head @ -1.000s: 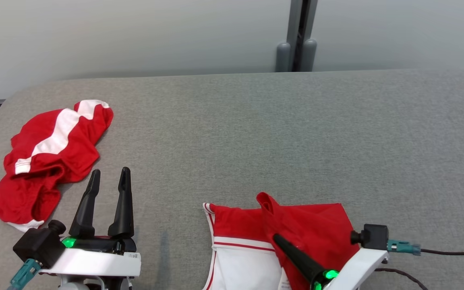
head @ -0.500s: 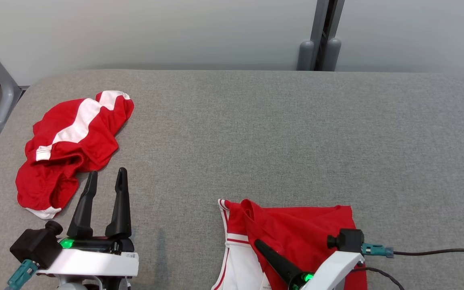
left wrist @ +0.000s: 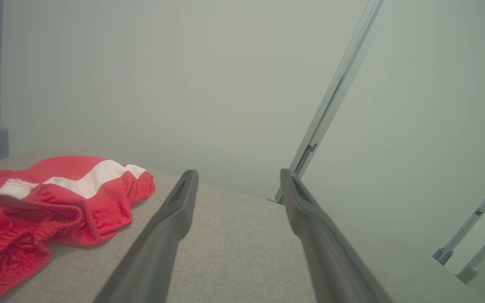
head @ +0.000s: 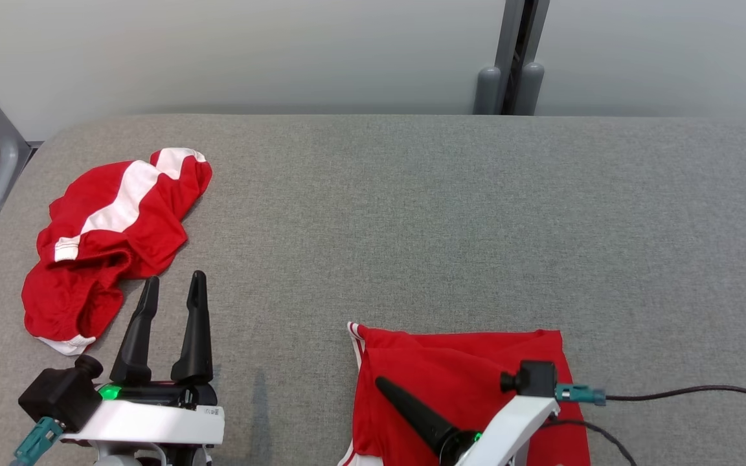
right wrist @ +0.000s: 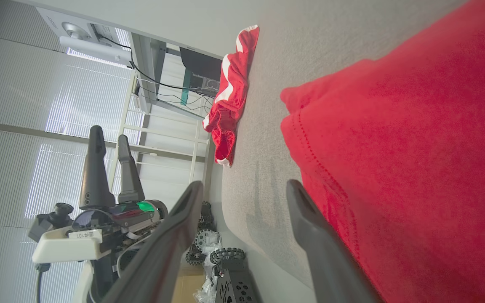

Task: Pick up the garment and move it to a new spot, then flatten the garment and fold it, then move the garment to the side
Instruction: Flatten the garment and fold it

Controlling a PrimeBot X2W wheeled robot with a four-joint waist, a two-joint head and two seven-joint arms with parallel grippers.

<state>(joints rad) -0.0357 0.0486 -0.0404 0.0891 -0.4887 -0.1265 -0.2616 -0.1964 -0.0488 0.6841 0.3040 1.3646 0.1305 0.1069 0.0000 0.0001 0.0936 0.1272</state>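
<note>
Garment (head: 463, 369), folded flat, lay at the near edge of the grey padded table (head: 444, 213), beneath the right gripper (right wrist: 244, 185), whose fingers stood apart with nothing between them, slanting low over the red cloth. The left gripper (head: 175, 278) hovered at the near left, fingers apart and empty, its wrist label (head: 208, 410) too small to read. A crumpled red-and-white heap (head: 107, 239) lay just beyond it by the left edge; open grey surface stretched across the middle, back and right.

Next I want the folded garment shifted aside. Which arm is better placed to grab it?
Right. The right gripper hangs open over the folded garment; the left gripper, also open, sits off by the crumpled clothes.
</note>
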